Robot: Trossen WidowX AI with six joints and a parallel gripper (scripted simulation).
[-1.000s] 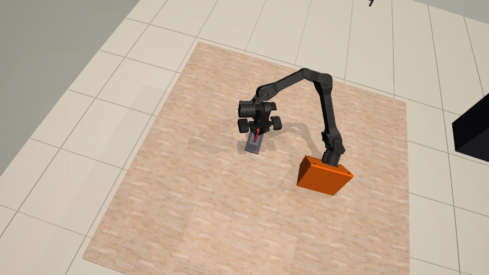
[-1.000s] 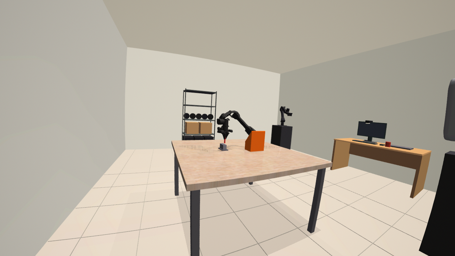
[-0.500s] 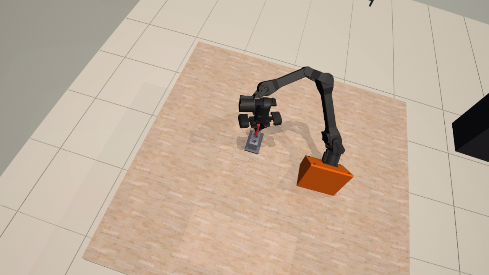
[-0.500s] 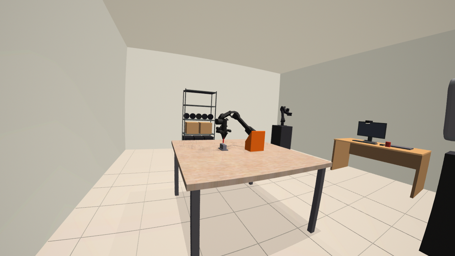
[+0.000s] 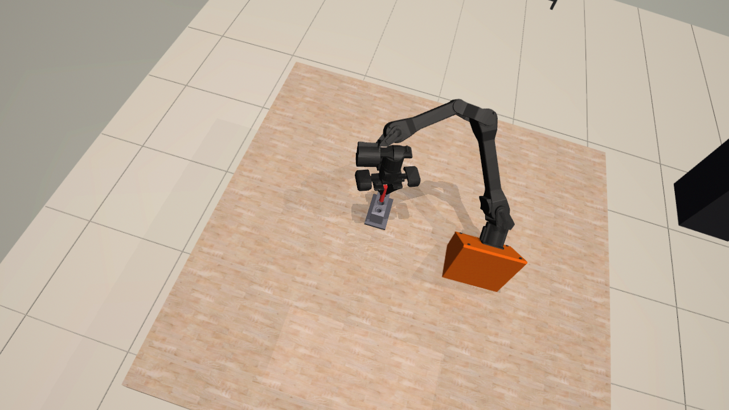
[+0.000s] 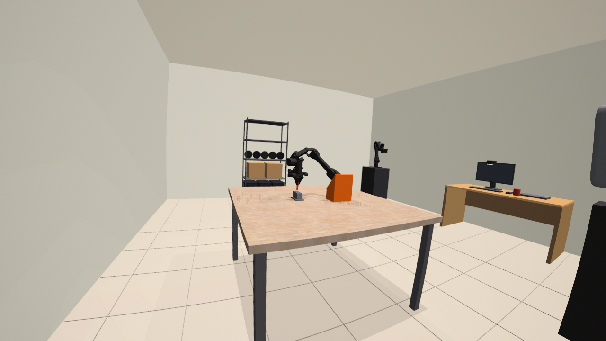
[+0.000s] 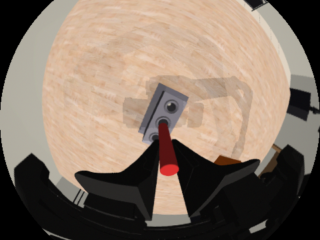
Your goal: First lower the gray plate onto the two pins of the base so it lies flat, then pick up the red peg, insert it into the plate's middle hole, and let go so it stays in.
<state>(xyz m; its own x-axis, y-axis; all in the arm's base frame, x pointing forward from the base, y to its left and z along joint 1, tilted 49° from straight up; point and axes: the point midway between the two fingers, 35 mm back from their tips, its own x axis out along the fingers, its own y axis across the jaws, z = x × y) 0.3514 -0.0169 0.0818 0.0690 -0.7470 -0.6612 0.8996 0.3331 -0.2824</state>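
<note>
1. The gray plate [image 7: 164, 112] lies on the base, seemingly flat.
2. The claw [image 7: 168, 156] is closed on the red peg [image 7: 167, 149], which hangs above the plate.
3. Next, I think: line the tip up with the middle hole [image 7: 163, 120], then lower it straight.

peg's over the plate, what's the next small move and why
Probably a straight, slow descent. The gripper is shut on the red peg, whose tip points at the middle hole of the gray plate. In the exterior view the peg hangs above the plate, not in. Correct any sideways offset while lowering.
</note>
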